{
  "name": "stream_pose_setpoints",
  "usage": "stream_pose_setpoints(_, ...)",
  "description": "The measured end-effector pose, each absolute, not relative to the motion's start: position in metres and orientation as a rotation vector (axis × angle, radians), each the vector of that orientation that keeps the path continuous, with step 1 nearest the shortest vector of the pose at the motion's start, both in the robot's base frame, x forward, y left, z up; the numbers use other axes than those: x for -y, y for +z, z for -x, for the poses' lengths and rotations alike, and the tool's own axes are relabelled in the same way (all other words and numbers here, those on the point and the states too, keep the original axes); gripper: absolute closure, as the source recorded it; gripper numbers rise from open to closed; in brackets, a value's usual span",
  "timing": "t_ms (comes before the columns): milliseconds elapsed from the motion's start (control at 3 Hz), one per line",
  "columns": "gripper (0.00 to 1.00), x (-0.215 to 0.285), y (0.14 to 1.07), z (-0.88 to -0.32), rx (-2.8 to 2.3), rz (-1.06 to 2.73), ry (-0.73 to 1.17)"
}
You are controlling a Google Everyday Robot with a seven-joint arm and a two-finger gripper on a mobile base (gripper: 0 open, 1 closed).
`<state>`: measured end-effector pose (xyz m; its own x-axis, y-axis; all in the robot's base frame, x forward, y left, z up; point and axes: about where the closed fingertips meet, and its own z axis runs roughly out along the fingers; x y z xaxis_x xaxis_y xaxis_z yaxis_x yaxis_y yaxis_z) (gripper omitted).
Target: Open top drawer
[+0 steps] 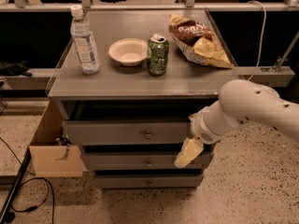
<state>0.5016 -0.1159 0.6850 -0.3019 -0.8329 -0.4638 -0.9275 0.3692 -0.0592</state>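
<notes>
The white arm (247, 108) is slanting in from the right, its thick forearm sloping down and leftward to a ringed wrist. Below the wrist, the yellowish hand (188, 153) is pointing down and to the left. It is hanging in front of the right end of the middle drawer (140, 161). The hand is fully open, and no contact with anything is showing.

The top drawer (117, 132) is sitting up and to the left of the hand, with its lower right corner just beside the wrist. Its knob (147, 135) is lying well to the left of the hand and slightly higher. A dark gap is showing between this drawer's front and the tabletop (121, 83). How far out the drawer is standing cannot be told. The bottom drawer (145, 181) is lying below and left of the hand.

Above the hand on the tabletop, a chip bag (198, 41) is lying nearest. A can (157, 55), a bowl (128, 51) and a bottle (85, 43) are standing farther left. A cardboard box (51, 157) is sitting on the floor far to the left.
</notes>
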Motion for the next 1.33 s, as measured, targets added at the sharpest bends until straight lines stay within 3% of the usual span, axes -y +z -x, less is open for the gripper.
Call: stream_pose_setpoints(1333, 0.0, 0.114, 0.667, -0.545, -2.158, 1.6, 0.268)
